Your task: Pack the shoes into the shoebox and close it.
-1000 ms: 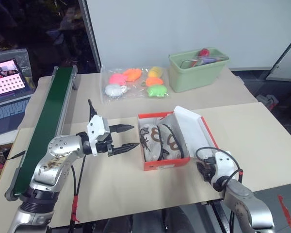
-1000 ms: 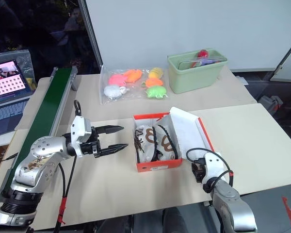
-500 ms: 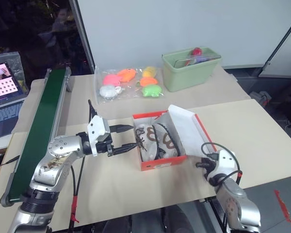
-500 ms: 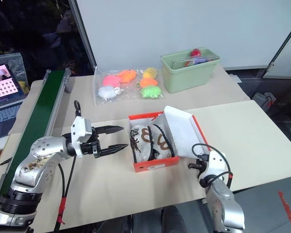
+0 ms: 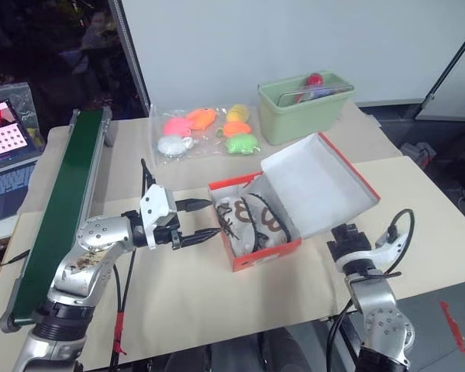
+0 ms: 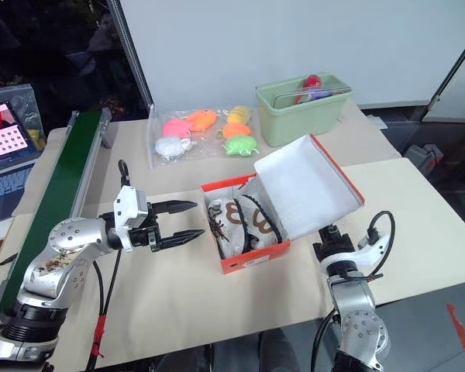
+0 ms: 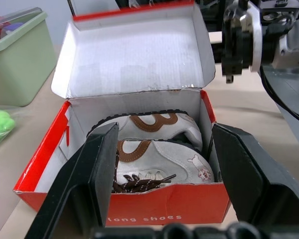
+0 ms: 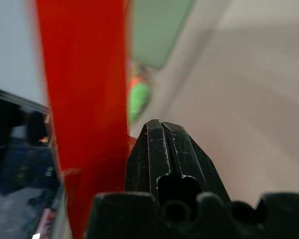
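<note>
Near the beige table's (image 5: 418,209) front edge, the light, bendy cardboard shoebox (image 5: 265,252) lid (image 5: 318,186) stands half up, best pushed at its free edge by the clenched right gripper (image 5: 342,234), while the left gripper (image 5: 205,219) waits spread and empty.

Cream shoes (image 7: 154,149) side by side inside red shoebox (image 5: 267,252); white-lined lid half raised.

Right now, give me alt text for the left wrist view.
An open red shoebox holds a pair of cream shoes with brown laces, its white-lined lid raised behind them. The left pincer's two black fingers frame the box, spread apart.
</note>
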You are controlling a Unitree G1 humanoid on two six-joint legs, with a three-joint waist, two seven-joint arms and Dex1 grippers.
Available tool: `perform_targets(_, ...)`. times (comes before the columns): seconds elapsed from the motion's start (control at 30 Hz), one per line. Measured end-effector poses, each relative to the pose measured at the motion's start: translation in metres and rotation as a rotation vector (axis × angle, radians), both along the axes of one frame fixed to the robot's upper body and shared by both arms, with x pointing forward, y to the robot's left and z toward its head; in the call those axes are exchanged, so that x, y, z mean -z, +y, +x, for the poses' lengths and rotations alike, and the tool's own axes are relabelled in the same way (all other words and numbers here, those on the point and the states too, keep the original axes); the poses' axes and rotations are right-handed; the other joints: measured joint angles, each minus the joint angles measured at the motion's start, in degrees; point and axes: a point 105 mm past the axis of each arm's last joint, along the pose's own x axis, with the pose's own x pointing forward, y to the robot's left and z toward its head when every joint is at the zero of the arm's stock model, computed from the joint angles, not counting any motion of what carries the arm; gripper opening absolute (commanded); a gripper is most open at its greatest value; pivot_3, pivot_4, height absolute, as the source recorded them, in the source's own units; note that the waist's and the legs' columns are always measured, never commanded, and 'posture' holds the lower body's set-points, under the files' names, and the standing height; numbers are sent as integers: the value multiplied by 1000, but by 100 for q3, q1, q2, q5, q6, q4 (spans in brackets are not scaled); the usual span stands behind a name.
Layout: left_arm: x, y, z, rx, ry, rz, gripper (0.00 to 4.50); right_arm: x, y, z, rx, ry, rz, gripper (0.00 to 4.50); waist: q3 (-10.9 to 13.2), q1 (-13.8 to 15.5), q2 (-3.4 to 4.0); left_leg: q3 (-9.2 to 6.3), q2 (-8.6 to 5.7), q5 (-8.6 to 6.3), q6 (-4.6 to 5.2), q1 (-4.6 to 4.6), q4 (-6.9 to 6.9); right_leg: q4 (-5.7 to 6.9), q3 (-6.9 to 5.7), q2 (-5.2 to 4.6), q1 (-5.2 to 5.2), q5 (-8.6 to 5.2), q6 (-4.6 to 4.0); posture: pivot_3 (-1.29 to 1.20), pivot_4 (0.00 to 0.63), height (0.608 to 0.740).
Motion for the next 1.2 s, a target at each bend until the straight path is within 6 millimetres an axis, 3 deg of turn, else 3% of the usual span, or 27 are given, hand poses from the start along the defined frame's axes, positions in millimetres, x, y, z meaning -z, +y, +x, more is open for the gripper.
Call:
perform_targets(0.1,-1,0,0,0,-3,0,3158,-24,21,-3,-120,-114,-67,8,1,3,1,2,-1,0,0,-1,-1,-2,2,-1,-1,0,0,0,150,740)
perform_targets(0.23,-1,0,1,-3,-4,1,3158,-42,60,-19,-413,-196,-441,8,2,26,0,6,-4,0,0,-2,0,-6,2,-2,2,-2,3,0,150,740)
perform_targets(0.33,-1,0,0,-4,-5,1,3158,-29,84,-31,-638,-172,-737,8,3,26,-2,13,-4,0,-1,-2,0,-8,2,-3,3,-6,2,0,150,740)
perform_targets(0.43,-2,0,0,-5,-8,1,3158,-19,94,-37,-802,-165,-1045,8,5,28,-8,22,-2,0,-1,-5,3,-14,2,-1,4,-7,3,0,150,740)
perform_targets(0.6,-2,0,0,-5,-9,2,3158,-25,109,-25,-821,-211,-1143,8,12,34,-18,29,-1,0,-1,-18,5,-18,-1,-3,-4,-6,2,0,150,740)
perform_targets(0.73,-2,0,0,-4,-10,2,3158,-35,120,2,-749,-226,-1162,8,16,42,-27,10,-2,0,-1,-17,9,-16,-1,-3,-5,-2,-3,0,150,740)
perform_targets(0.93,-2,0,0,-5,-10,3,3158,-12,132,32,-725,-144,-1226,8,17,50,-27,6,-6,0,-1,-24,9,-13,-4,-4,-18,24,-45,0,150,740)
perform_targets(1.2,-2,0,1,-15,-12,2,3158,-4,144,42,-759,-173,-1259,8,16,25,-27,5,-4,0,-1,-19,9,-3,-3,-1,-20,25,-47,0,150,740)
